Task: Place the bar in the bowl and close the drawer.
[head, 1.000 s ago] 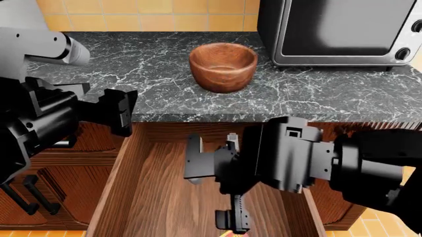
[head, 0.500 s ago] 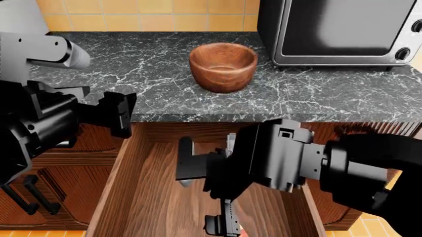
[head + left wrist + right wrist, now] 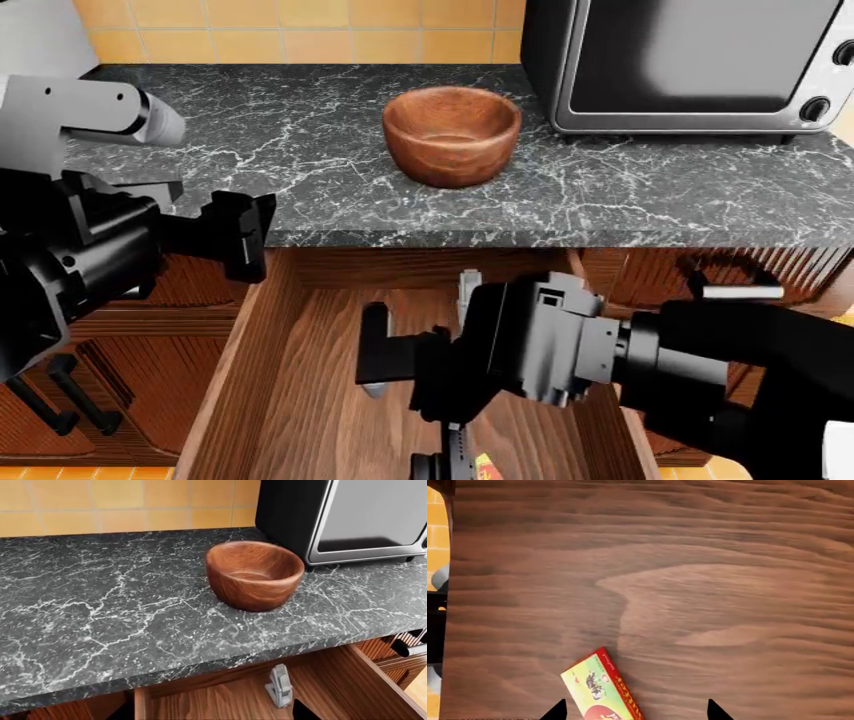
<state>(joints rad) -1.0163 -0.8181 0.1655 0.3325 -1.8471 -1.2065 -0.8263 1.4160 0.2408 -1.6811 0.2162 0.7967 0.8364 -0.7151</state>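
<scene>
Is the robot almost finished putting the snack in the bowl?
Not yet. Nothing looks done: the bowl on the counter is empty, and the bar lies flat on the floor of the open drawer. In hand: the right tool hangs open over the bar. Left to do: grab the bar, drop it in the bowl, push the drawer shut.

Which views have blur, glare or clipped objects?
Left wrist: sharp overall, bowl rim slightly smeared, soft sheen on the toaster oven door. Right wrist: crisp, bar cut by the frame edge. Head: no blur, right gripper hides most of the bar.
</scene>
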